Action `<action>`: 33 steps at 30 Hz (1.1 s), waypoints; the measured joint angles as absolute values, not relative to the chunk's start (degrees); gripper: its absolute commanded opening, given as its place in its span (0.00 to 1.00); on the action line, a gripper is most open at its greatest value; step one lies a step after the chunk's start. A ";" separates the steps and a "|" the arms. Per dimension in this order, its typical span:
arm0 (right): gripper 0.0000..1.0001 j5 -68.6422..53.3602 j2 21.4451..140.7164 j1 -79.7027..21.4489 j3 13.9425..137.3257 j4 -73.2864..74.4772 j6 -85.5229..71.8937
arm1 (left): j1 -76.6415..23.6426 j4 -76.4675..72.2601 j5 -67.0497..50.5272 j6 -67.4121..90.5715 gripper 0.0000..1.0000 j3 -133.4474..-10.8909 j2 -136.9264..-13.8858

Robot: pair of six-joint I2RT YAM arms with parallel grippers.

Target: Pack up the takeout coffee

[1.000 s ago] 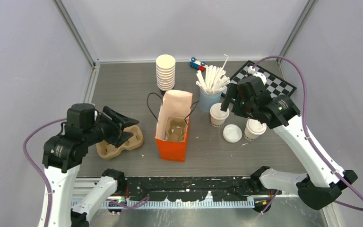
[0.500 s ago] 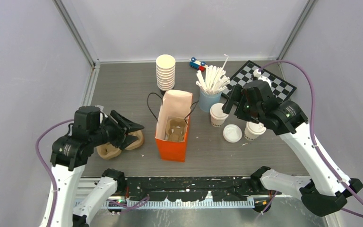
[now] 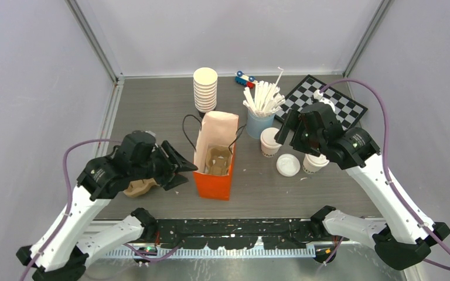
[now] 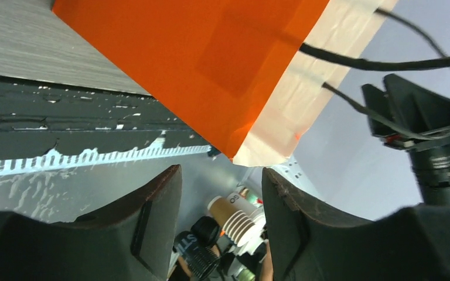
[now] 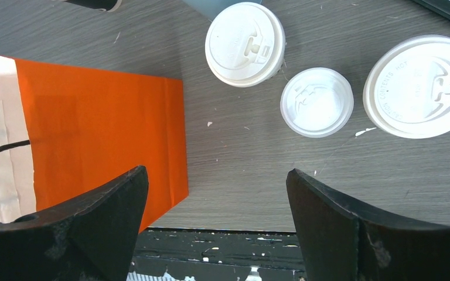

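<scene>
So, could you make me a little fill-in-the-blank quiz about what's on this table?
The paper bag standing mid-table is ___.
A loose lid lies between ___ lidded cups.
The cup holding white sticks is light-___.
The right end effector has its jaws ___.
Missing words: orange, two, blue, open.

The left arm and right arm are showing white link shells and black joint housings; a purple cable is looping along each; the jaws are looking matte black and wedge-shaped.
</scene>
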State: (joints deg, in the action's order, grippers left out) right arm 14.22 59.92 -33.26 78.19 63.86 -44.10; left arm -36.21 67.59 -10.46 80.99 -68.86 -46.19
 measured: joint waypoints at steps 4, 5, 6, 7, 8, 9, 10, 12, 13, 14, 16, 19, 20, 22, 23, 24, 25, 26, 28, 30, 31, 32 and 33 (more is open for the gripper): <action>0.91 14.22 59.22 -33.26 77.78 63.86 -44.16 | -42.48 67.46 -6.15 84.27 0.55 -68.86 -48.99; 0.91 14.22 59.11 -33.26 77.78 63.86 -44.16 | -42.89 67.44 -5.23 84.82 0.55 -68.86 -49.45; 0.91 14.22 58.98 -33.26 77.78 63.83 -44.16 | -43.18 67.35 -3.90 85.25 0.55 -68.86 -50.28; 0.91 14.22 58.85 -33.26 77.76 63.81 -44.16 | -43.31 67.16 -3.03 85.60 0.55 -68.84 -50.87; 0.91 14.22 58.76 -33.26 77.76 63.81 -44.16 | -43.42 66.61 -2.17 86.21 0.54 -68.73 -51.29; 0.91 14.22 58.72 -33.26 77.76 63.77 -44.14 | -43.44 65.91 -1.39 86.89 0.53 -68.47 -51.42; 0.91 14.22 58.72 -33.26 77.76 63.72 -44.14 | -43.46 65.32 -0.84 87.53 0.52 -68.20 -51.40; 0.91 14.22 58.74 -33.26 77.76 63.64 -44.14 | -43.64 64.69 0.10 88.84 0.49 -68.12 -51.44; 0.91 14.22 58.74 -33.26 77.76 63.61 -44.12 | -43.83 64.40 0.47 89.47 0.47 -68.14 -51.55; 0.91 14.22 58.74 -33.26 77.76 63.59 -44.10 | -43.99 64.40 0.86 89.89 0.46 -68.29 -51.86; 0.92 14.22 58.74 -33.26 77.76 63.48 -43.92 | -44.21 64.82 1.30 90.24 0.41 -69.01 -52.80; 0.91 14.24 58.74 -33.26 77.76 63.46 -43.70 | -44.56 65.34 1.50 90.24 0.31 -70.24 -54.22; 0.91 14.26 58.74 -33.26 77.76 63.46 -43.66 | -44.69 65.47 1.50 90.17 0.27 -70.43 -54.50; 0.92 14.26 58.74 -33.26 77.76 63.44 -43.62 | -44.95 66.08 1.48 89.58 0.19 -70.70 -54.92; 0.91 14.28 58.74 -33.26 77.76 63.44 -43.62 | -45.01 66.67 1.45 89.10 0.15 -70.83 -55.13; 0.91 14.28 58.74 -33.26 77.76 63.44 -43.55 | -45.04 67.02 1.45 88.64 0.10 -71.00 -55.27; 0.92 14.28 58.74 -33.26 77.76 63.44 -43.46 | -45.04 67.42 1.48 87.70 0.05 -71.24 -55.33; 0.91 14.28 58.76 -33.26 77.78 63.42 -43.35 | -45.04 67.83 1.50 86.67 0.02 -71.46 -55.35; 0.91 14.33 58.78 -33.26 77.78 63.35 -42.96 | -45.04 68.93 1.54 83.88 0.01 -72.03 -55.42; 0.92 14.44 59.00 -33.26 77.97 63.18 -41.98 | -45.04 69.52 1.52 80.82 0.03 -72.79 -55.57; 0.92 14.44 59.31 -33.26 78.32 63.18 -41.32 | -45.04 69.56 1.45 78.81 0.03 -73.30 -55.66; 0.92 14.44 59.75 -33.26 78.87 62.94 -40.47 | -45.04 69.45 1.39 76.84 0.03 -73.76 -55.70; 0.92 14.39 60.23 -33.26 79.50 62.85 -39.72 | -45.04 69.34 1.13 74.15 0.03 -74.39 -55.86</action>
State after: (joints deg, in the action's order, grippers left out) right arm 14.39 60.23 -33.26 79.50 62.85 -39.72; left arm -45.04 69.34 1.13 74.15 -74.39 -55.86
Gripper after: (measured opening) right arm 0.916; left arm 0.032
